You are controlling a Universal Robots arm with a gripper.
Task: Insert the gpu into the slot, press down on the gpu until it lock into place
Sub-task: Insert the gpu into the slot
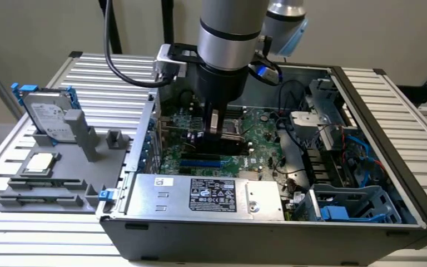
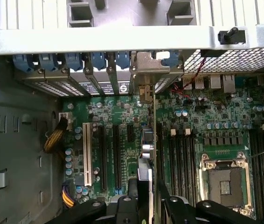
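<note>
Gripper (image 1: pixel 213 127) inspected first: my fingers are pinched on the gpu (image 1: pixel 212 149), one on each flat face, holding it upright and edge-on over the motherboard (image 1: pixel 262 139). The wrist view agrees. It shows the gripper (image 2: pixel 146 198) with the gpu (image 2: pixel 146 149) running away from it toward the rear wall of the case.

Reading the exterior view from its left:
- A grey fixture (image 1: pixel 50 186) beside the case carries a hard drive (image 1: pixel 46 114). It is well apart from the work and I am not touching it.
- Next is the open case (image 1: pixel 273 236), with the silver power-supply box (image 1: pixel 206 194) along its near side.
- At the middle, the gpu stands low over the board, just beside a blue slot (image 1: pixel 198 164) that is bare.
- Toward the exterior view's right sits the drive cage (image 1: pixel 347 203), clear of my arm.

Finding on progress: the card is at the board and lined up, with its metal bracket (image 2: pixel 146 70) meeting the row of rear openings. The slot it goes into lies under the card and is hidden. I therefore cannot tell whether the edge connector has entered or only rests on top. I judge insertion as under way; neither the press-down nor the lock shows as done.
</note>
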